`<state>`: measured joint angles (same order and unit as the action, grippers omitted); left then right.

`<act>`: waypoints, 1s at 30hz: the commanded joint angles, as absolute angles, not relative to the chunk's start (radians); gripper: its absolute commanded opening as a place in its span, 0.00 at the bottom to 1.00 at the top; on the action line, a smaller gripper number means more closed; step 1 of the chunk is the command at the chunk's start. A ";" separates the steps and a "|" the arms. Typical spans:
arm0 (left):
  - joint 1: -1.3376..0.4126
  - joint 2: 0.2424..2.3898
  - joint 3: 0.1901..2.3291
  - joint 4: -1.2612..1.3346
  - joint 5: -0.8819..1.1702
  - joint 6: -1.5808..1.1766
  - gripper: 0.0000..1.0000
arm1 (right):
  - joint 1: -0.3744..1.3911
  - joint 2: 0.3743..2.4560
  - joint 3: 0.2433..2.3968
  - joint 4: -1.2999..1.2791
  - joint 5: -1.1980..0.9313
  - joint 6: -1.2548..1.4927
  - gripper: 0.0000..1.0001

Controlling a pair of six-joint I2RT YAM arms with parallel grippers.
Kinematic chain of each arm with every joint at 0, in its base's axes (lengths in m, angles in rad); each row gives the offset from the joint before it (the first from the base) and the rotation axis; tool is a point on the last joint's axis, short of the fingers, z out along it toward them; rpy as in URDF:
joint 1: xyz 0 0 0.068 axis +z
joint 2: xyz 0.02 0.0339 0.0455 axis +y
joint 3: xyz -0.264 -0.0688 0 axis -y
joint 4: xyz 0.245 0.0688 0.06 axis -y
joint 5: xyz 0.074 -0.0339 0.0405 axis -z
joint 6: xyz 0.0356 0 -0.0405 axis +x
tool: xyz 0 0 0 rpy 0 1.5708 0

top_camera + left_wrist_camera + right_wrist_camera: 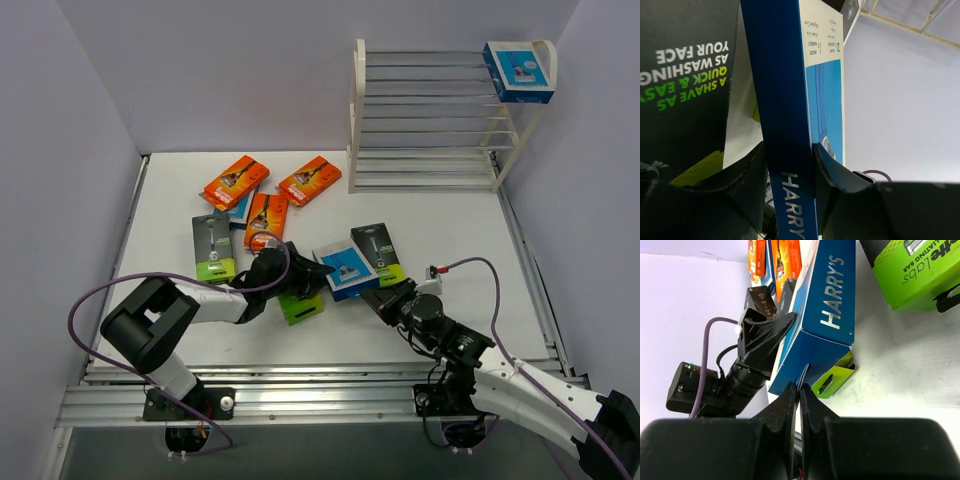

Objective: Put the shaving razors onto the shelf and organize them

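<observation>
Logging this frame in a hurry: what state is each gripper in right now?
Left gripper: closed on the edge of the blue razor pack.
Right gripper: shut, apparently pinching the same pack by its thin end.

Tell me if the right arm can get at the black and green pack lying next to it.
Probably not yet. The black and green pack lies close by, but the right gripper is shut on the tab of the blue pack, and the left gripper clamps that pack too.

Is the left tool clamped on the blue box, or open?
Clamped: fingers of the left tool press both faces of the blue box, no gap.
</observation>
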<state>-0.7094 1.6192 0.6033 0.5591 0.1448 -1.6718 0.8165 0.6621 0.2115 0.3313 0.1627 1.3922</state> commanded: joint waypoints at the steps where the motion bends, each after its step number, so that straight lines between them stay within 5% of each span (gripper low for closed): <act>1: -0.712 1.635 0.592 0.669 0.129 -1.672 0.25 | 0.831 0.664 0.222 0.377 0.163 1.385 0.00; 5: -0.700 1.599 0.607 0.640 0.123 -1.625 0.23 | 0.834 0.670 0.225 0.374 0.163 1.387 0.03; 12: -0.667 1.468 0.641 0.467 0.057 -1.462 0.23 | 0.834 0.663 0.241 0.368 0.183 1.373 0.44; 17: -0.592 1.370 0.638 0.399 0.046 -1.361 0.22 | 0.836 0.672 0.241 0.380 0.186 1.379 0.60; 30: -0.541 1.302 0.647 0.437 0.107 -1.241 0.22 | 0.854 0.831 0.294 0.601 0.152 1.342 0.67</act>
<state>-0.5476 1.3281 0.5919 0.3828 0.0750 -1.2873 0.8413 0.8127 0.2321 0.4915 0.1471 1.3739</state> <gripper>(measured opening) 0.439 0.667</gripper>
